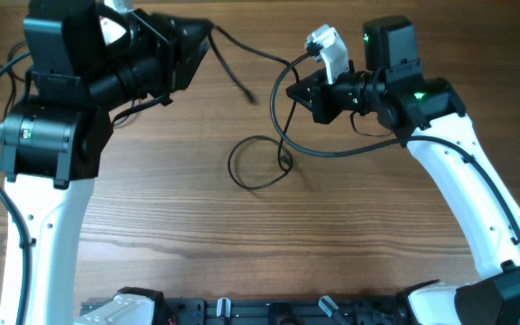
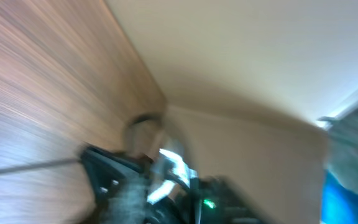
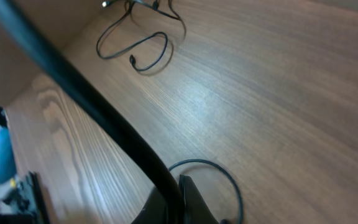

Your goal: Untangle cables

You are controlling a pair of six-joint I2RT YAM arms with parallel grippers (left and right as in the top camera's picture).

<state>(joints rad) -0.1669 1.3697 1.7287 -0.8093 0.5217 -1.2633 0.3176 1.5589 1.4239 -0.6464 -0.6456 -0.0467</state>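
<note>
The big wood table (image 1: pixel 152 226) is carrying it all. The L arm (image 1: pixel 48 135) is sitting by its far left corner & the R arm (image 1: pixel 459 162) is reaching in from the right edge. The L gripper (image 1: pixel 197 45) is pointing along the far edge w/ a black line running off its tip. Can't tell how wide it is or if it's pinching, its own view is too blurry. The R gripper (image 1: pixel 303 90) is squeezing tight, prob on one of the cables (image 1: pixel 258 164). These thin cables are lying near the mid of the table, one curling in a loop. Looks like the cable-grabbing step is going on. Next, the L gripper is prob needing to be letting go & the R one keeping hold, slow, so the loop is slipping free w/o knotting.
</note>
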